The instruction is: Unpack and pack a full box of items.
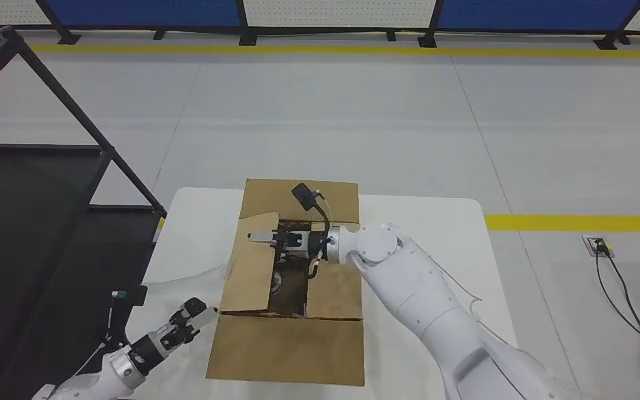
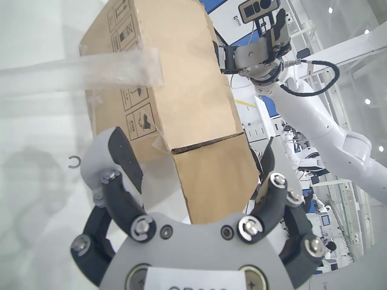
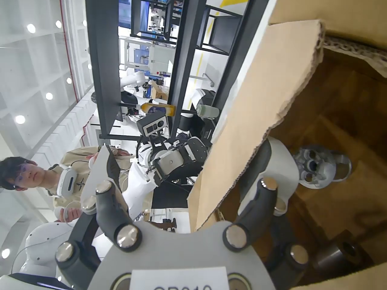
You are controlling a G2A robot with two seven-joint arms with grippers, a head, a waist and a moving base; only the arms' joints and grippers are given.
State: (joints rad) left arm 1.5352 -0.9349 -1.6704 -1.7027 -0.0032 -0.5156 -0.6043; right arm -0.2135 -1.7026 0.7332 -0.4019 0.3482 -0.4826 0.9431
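An open cardboard box point(image 1: 290, 290) stands in the middle of the white table point(image 1: 440, 240), its near and far flaps spread outward. My right gripper point(image 1: 268, 238) is open astride the box's raised left flap point(image 3: 266, 98), one finger point(image 3: 104, 167) outside it and the other finger point(image 3: 272, 164) inside the box. Down in the box lie a silver metal part with holes point(image 3: 320, 167) and a dark metal cylinder point(image 3: 347, 252). My left gripper point(image 1: 200, 308) is open by the box's near left corner, the near flap's edge point(image 2: 211, 176) ahead between its fingers point(image 2: 124, 155).
A strip of clear tape point(image 2: 121, 67) hangs off the box's side. A small C-shaped clip point(image 2: 73, 162) lies on the table near my left gripper. A black frame rack point(image 1: 60, 200) stands close to the table's left edge. Bare table lies right of the box.
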